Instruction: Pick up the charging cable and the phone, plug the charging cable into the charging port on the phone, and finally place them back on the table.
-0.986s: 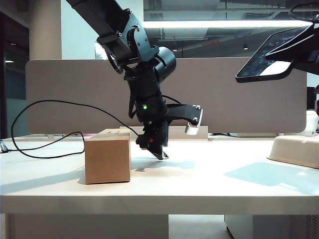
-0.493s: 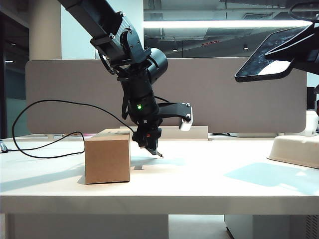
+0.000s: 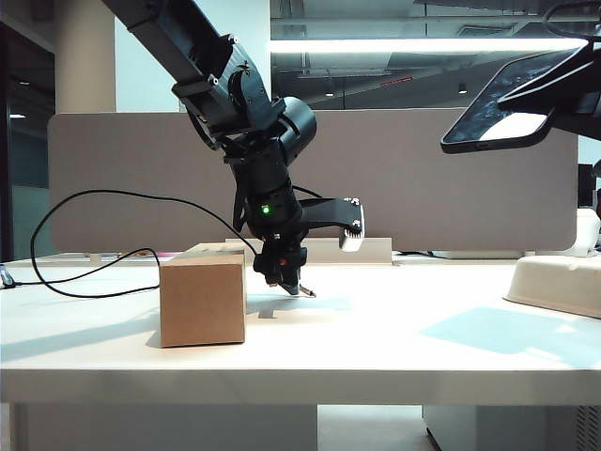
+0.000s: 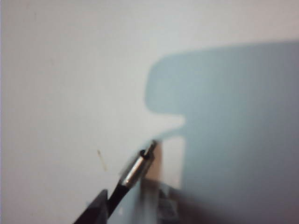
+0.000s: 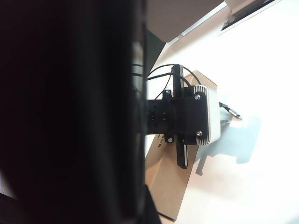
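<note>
The charging cable (image 3: 113,194) arcs from the left over the cardboard box to my left gripper (image 3: 289,280), which is partly open around it just behind the silver plug (image 3: 307,292). In the left wrist view the plug (image 4: 136,169) sticks out past the dark fingers (image 4: 96,212), just above the white table (image 4: 70,70). High at the right, my right gripper (image 3: 556,94) is shut on the phone (image 3: 493,117) and holds it tilted. The phone (image 5: 70,112) fills the right wrist view as a dark mass and hides that gripper's fingers. The charging port is too small to make out.
A cardboard box (image 3: 202,296) stands on the table (image 3: 376,348) just left of my left gripper. A white tray (image 3: 559,282) sits at the right edge. A grey divider panel (image 3: 113,178) runs along the back. The right wrist view shows the left arm's white camera housing (image 5: 208,116).
My left gripper has partly closed around the cable's plug end and shifted a little left toward the box. The phone stays held high at the right.
</note>
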You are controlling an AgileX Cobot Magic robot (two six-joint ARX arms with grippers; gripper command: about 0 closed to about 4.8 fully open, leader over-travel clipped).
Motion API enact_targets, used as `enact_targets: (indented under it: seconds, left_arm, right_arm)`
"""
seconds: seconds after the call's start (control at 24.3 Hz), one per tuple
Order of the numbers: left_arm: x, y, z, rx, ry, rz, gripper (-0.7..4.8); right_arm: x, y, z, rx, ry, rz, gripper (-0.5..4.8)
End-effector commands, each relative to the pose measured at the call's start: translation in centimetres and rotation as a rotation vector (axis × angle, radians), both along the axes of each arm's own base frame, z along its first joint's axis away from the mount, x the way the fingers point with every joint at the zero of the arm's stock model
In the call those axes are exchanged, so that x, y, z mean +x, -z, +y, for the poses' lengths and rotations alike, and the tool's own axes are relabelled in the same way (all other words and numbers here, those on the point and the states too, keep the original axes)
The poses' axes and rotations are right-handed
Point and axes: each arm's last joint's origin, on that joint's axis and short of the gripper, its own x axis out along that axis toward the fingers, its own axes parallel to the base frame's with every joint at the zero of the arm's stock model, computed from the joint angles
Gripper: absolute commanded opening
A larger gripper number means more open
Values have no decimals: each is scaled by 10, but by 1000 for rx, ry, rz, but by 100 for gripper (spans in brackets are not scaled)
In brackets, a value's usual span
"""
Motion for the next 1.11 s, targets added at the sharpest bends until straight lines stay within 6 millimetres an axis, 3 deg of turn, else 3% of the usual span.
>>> enact_targets:
  seconds: [0.04, 0.66, 0.7, 0.78, 0.82, 1.03, 1.11]
  left_arm:
    - [0, -2, -2, -9, 3, -14, 190]
    - [3, 10, -4, -24, 13, 7, 174]
    - [3, 10, -4, -24, 13, 7, 166]
    - [3, 10, -4, -26, 12, 9, 47]
    - [3, 10, -4, -37, -4, 14, 25]
    - [3, 9, -4, -56, -28, 20, 24]
    - [3, 9, -4, -57, -28, 16, -6]
  right_arm:
    - [0, -6, 0, -4, -6, -45, -5]
    - [0, -6, 0, -4, -2, -45, -5]
    - [0, -6, 0, -4, -2, -46, -5]
    - [0, -6, 0, -4, -3, -45, -5]
    - [0, -6, 0, -4, -3, -46, -5]
    - [0, -6, 0, -4, -2, -46, -5]
    - [0, -6, 0, -4, -3, -46, -5]
